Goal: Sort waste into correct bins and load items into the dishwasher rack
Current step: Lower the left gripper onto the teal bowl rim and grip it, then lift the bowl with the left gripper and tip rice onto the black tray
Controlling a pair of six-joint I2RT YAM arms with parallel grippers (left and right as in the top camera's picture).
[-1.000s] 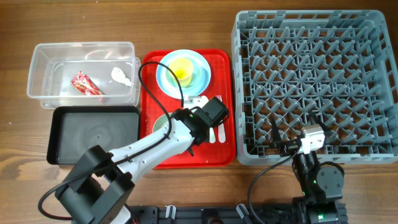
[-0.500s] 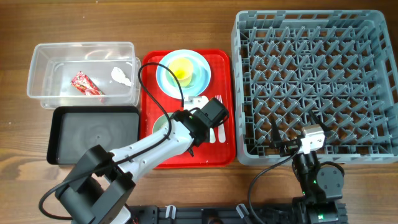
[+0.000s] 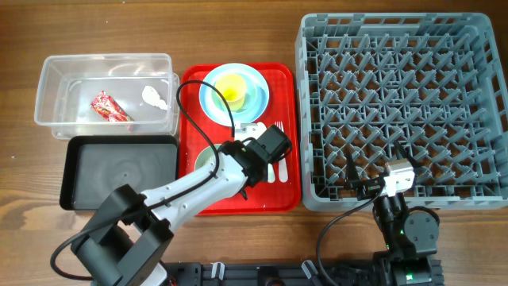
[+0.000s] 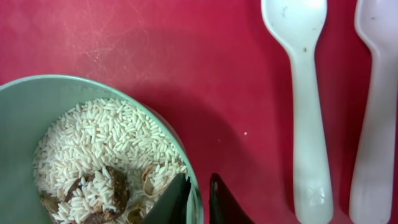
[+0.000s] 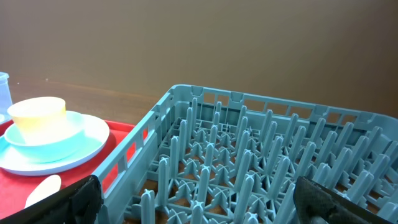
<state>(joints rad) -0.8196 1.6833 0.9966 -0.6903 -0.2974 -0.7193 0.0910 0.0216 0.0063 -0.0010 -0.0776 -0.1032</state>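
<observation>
Straddling the rim of the pale green bowl (image 4: pixel 22 118), the left gripper (image 4: pixel 198 194) has one finger inside the bowl and one outside; its jaws are pressed together on that rim. The bowl sits on the near left part of the red serving tray (image 3: pixel 193 83), partly under the left arm in the overhead view; inside it lie white rice grains and brownish food scraps (image 4: pixel 106 155), heaped against the side where the gripper holds. Just beside the bowl, flat on the tray, lies the white plastic spoon (image 4: pixel 305 112), and next to that the fork (image 3: pixel 279 129). At the far end of the tray the yellow cup (image 3: pixel 232 89) stands in the small light blue bowl (image 3: pixel 255 100), which rests on the large light blue plate (image 3: pixel 208 102).

The right gripper (image 5: pixel 196 190) sits at the near wall of the grey dishwasher rack (image 3: pixel 405 87), jaws spread wide apart and holding nothing; no dishes show among the rack's pegs. Left of the tray on the worktop (image 3: pixel 238 32), the clear tub (image 3: pixel 49 99) holds the red wrapper (image 3: pixel 109 107) and the white scrap (image 3: pixel 154 97); the black tray (image 3: pixel 119 171) lies just in front of it, nothing visible in it.
</observation>
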